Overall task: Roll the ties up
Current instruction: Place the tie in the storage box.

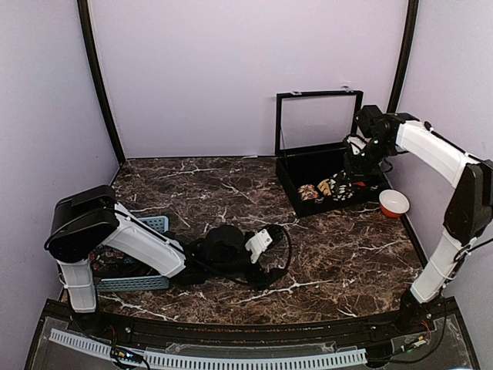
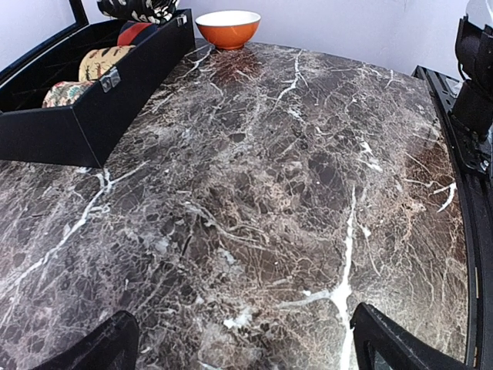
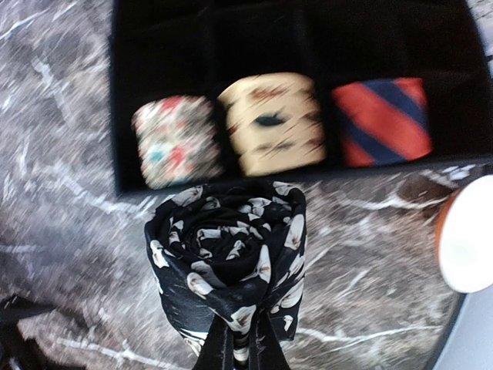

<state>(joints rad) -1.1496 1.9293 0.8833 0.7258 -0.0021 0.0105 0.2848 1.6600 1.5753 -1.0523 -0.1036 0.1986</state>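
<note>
Ties: your right gripper [image 3: 240, 343] is clamped on a rolled black tie [image 3: 227, 247] with white print, at lower centre of its wrist view, below the case [image 3: 231, 38]. Three coiled ties [image 3: 271, 123] sit side by side inside the case. Your left gripper [image 2: 246, 347] has its fingers spread wide above the table [image 2: 269, 193].

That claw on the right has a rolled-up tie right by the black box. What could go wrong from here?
The right claw pinches the rolled black tie only at one edge, so the coil might loosen or slip out. The case already holds three rolled ties in a row, so it could land on one instead of in a free slot. The orange bowl sits close beside the case and might get nudged.
</note>
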